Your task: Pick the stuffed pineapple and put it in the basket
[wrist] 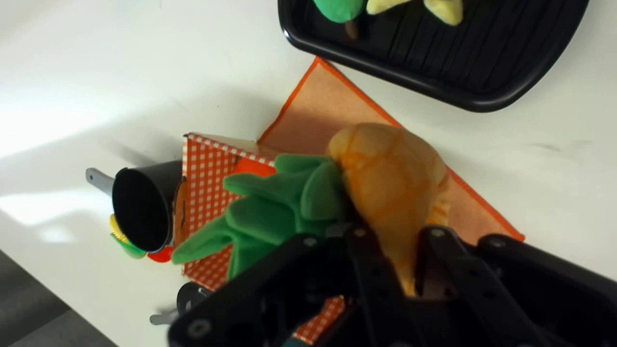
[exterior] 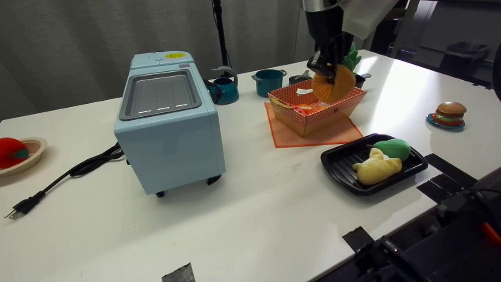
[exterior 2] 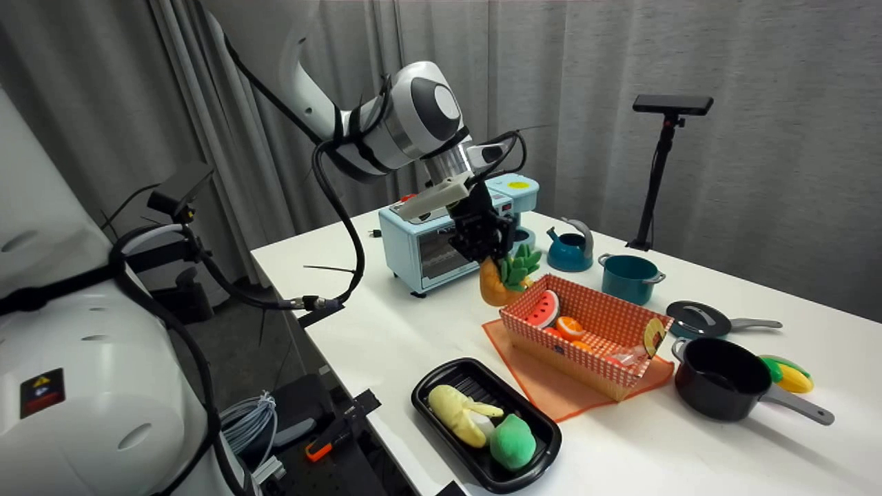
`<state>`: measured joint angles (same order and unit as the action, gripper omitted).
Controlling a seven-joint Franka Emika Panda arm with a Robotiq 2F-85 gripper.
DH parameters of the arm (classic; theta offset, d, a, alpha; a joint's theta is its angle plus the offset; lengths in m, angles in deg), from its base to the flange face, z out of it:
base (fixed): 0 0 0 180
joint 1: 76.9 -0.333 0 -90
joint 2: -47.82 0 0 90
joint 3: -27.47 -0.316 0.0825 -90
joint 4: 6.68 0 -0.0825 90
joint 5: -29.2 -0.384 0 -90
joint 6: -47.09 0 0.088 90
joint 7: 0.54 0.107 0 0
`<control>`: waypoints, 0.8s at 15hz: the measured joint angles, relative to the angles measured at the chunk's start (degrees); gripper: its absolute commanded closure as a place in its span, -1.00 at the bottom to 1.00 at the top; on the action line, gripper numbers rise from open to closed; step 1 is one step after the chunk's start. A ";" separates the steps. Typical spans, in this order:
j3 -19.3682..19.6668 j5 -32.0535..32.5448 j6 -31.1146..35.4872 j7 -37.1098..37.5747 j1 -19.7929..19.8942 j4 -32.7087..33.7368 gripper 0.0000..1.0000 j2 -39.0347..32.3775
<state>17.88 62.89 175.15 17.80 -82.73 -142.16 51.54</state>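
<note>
The hand (wrist: 396, 238) has its fingers drawn together on the stuffed pineapple (exterior 2: 496, 288), pinching the orange body, with the green leaves sticking out to one side. In both exterior views the pineapple is held up off the tabletop (exterior: 250, 211) at one end of the basket (exterior 2: 606, 308), which is shallow and has a red-and-white checked lining. In the wrist view the leaves lie across part of the basket, while much of the body shows against the orange cloth (exterior 2: 544, 380) spread under it; whether the pineapple touches the rim cannot be told. Inside the basket are a watermelon slice (exterior 2: 544, 308), an orange half (exterior 2: 569, 327) and other pieces too hidden to name. Near the cloth, a black tray (exterior: 340, 164) holds a yellow toy (exterior: 375, 169) and a green toy (exterior: 392, 149) close together. A light-blue oven (exterior: 176, 154) stands apart from the basket, with a kettle (exterior 2: 570, 253) near it. A teal pot (exterior 2: 628, 281), a small pan (exterior 2: 692, 319) and a black pot (exterior 2: 723, 379) stand around the basket. In an exterior view, a burger (exterior: 449, 111) sits on a small blue plate (exterior: 431, 118), well apart from the basket.
</note>
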 measured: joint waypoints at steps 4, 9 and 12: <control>0.47 3.66 0.18 -0.01 0.02 4.38 0.92 -2.05; 3.98 12.92 6.68 2.72 0.50 9.75 0.92 -7.84; 7.67 19.33 11.22 6.77 1.26 11.72 0.92 -11.32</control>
<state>25.55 82.22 186.37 24.57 -81.47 -130.44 40.22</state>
